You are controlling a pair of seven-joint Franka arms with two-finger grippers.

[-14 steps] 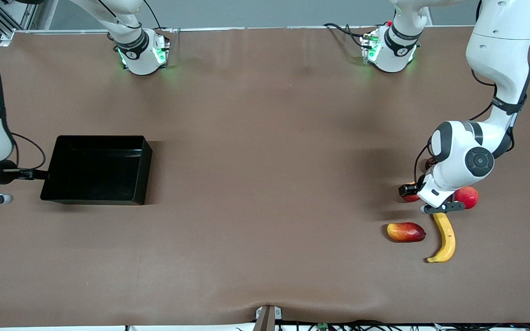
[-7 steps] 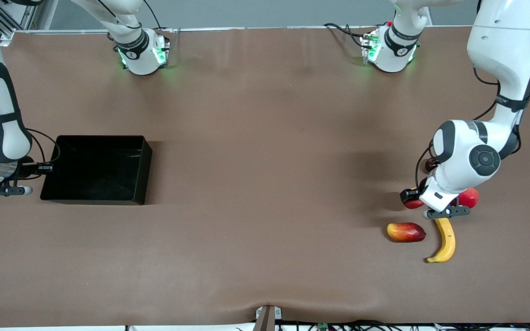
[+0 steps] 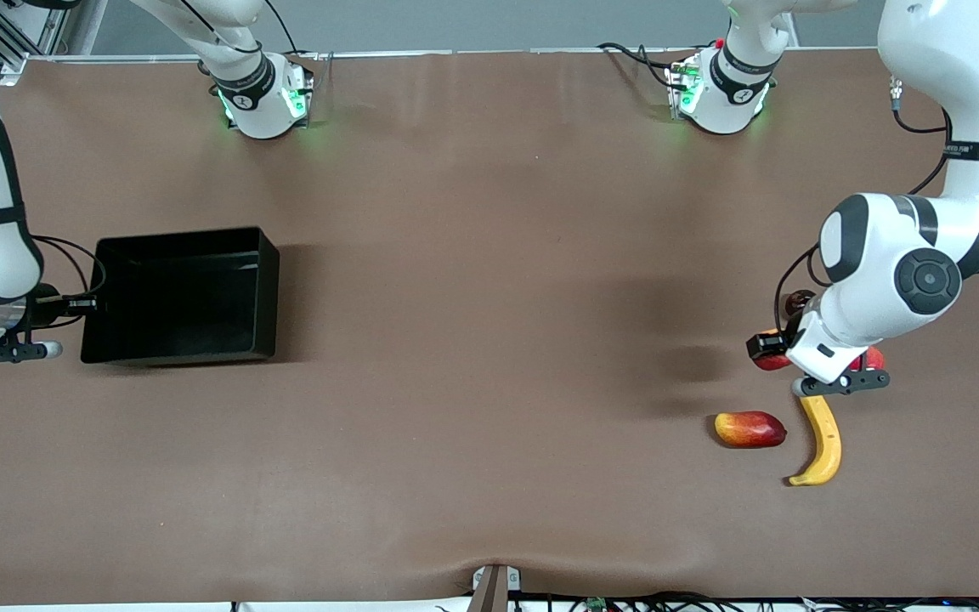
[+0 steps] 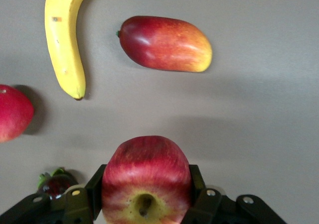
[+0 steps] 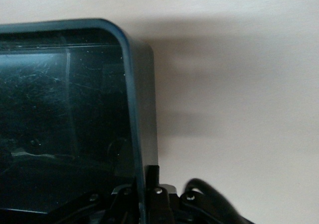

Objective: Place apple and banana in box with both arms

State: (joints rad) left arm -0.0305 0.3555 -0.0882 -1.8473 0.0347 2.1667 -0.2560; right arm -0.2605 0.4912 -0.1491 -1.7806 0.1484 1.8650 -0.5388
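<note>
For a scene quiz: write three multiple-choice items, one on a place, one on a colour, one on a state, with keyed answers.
1. Where does the banana lie?
A. in the box
B. on the table beside the mango-shaped fruit
C. in the right pincer

2. What colour is the box?
A. black
B. white
C. blue

3. What is the left pincer doing?
A. hanging open and bare
B. gripping the banana
C. gripping the apple

Answers:
1 B: the banana rests on the brown table next to the mango-shaped fruit, at the left arm's end.
2 A: its walls and floor are glossy black.
3 C: the left wrist view shows both fingers against the apple's sides. The right pincer is shut on the box's wall.
</note>
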